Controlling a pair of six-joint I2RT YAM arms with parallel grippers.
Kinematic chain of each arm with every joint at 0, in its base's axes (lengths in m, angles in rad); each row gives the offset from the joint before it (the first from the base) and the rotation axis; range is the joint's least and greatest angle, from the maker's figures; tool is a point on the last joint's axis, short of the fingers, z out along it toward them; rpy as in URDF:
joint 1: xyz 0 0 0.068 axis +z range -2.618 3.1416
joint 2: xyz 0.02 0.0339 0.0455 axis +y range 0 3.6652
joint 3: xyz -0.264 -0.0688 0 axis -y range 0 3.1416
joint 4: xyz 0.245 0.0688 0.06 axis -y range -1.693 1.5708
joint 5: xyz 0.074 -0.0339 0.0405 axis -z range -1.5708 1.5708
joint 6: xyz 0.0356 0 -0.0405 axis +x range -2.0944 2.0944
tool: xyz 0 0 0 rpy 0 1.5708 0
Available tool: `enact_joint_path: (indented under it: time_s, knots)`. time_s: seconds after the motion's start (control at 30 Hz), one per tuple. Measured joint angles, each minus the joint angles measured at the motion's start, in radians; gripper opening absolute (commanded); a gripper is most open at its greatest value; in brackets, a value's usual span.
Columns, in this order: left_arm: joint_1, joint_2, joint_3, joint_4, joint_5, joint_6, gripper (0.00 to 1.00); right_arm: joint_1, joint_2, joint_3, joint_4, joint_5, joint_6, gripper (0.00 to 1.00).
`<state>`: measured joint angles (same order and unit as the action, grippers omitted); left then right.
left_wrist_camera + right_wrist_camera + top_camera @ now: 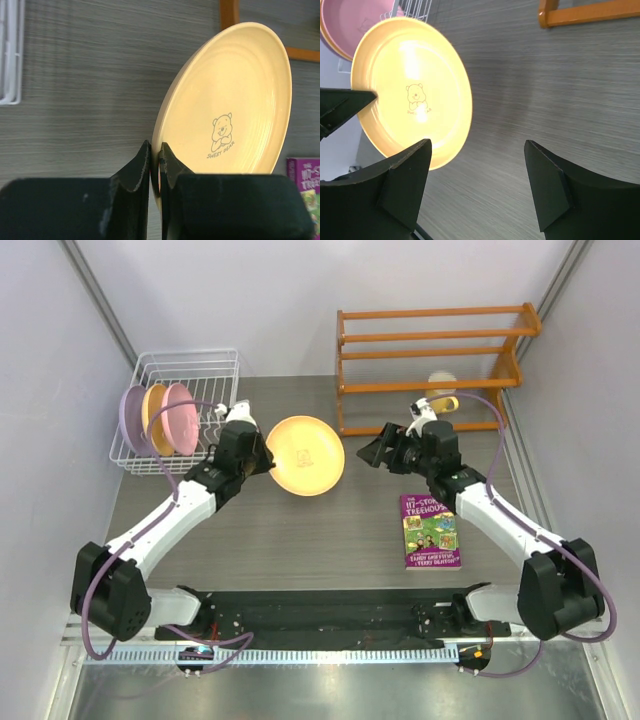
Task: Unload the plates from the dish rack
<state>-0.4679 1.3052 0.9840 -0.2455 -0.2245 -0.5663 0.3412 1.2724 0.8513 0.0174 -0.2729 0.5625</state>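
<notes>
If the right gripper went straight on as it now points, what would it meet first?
Probably the yellow plate held by the left gripper; the open right gripper faces its rim. Its wrist view shows the plate off-centre, so it could pass just beside it.

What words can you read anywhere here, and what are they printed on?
"SWEET BEAR": below the bear drawing on the orange-yellow plate held by the left gripper.
"117-STOREY TREEHOUSE": on the cover of the purple book.
Small print at the foot of that cover: too small to read.
</notes>
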Motion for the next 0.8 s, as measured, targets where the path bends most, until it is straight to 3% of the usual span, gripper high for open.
enact_joint_path:
  time_s: [0.2, 0.3, 0.33, 0.37, 0.47, 0.5, 0.53, 0.6, 0.73, 0.77, 0.8]
  knots:
    - [-0.023, 0.000, -0.010, 0.078, 0.064, -0.062, 0.00, 0.025, 0.072, -0.042, 0.104, -0.055, 0.059, 0.78]
    - [-0.031, 0.000, -0.023, 0.113, 0.082, -0.084, 0.00, 0.034, 0.109, -0.048, 0.149, -0.076, 0.080, 0.67]
    - [-0.034, 0.000, -0.030, 0.123, 0.088, -0.090, 0.00, 0.037, 0.118, -0.051, 0.163, -0.084, 0.088, 0.59]
    - [-0.035, 0.000, -0.035, 0.130, 0.092, -0.093, 0.00, 0.038, 0.127, -0.054, 0.175, -0.090, 0.093, 0.41]
    - [-0.043, 0.002, -0.052, 0.146, 0.098, -0.109, 0.00, 0.042, 0.162, -0.055, 0.216, -0.117, 0.108, 0.06]
    - [-0.046, 0.002, -0.058, 0.152, 0.100, -0.112, 0.01, 0.042, 0.171, -0.055, 0.222, -0.124, 0.114, 0.03]
    - [-0.048, 0.004, -0.061, 0.152, 0.097, -0.113, 0.07, 0.042, 0.182, -0.055, 0.225, -0.124, 0.124, 0.01]
    - [-0.050, 0.004, -0.067, 0.160, 0.105, -0.114, 0.40, 0.037, 0.200, -0.057, 0.228, -0.107, 0.136, 0.01]
    - [-0.059, 0.002, -0.075, 0.174, 0.081, -0.107, 0.69, 0.039, 0.193, -0.060, 0.190, -0.082, 0.120, 0.01]
    - [-0.059, -0.001, -0.076, 0.173, 0.059, -0.108, 0.84, 0.039, 0.184, -0.060, 0.171, -0.065, 0.112, 0.01]
    - [-0.059, -0.004, -0.077, 0.169, 0.042, -0.099, 0.87, 0.041, 0.175, -0.060, 0.152, -0.053, 0.101, 0.01]
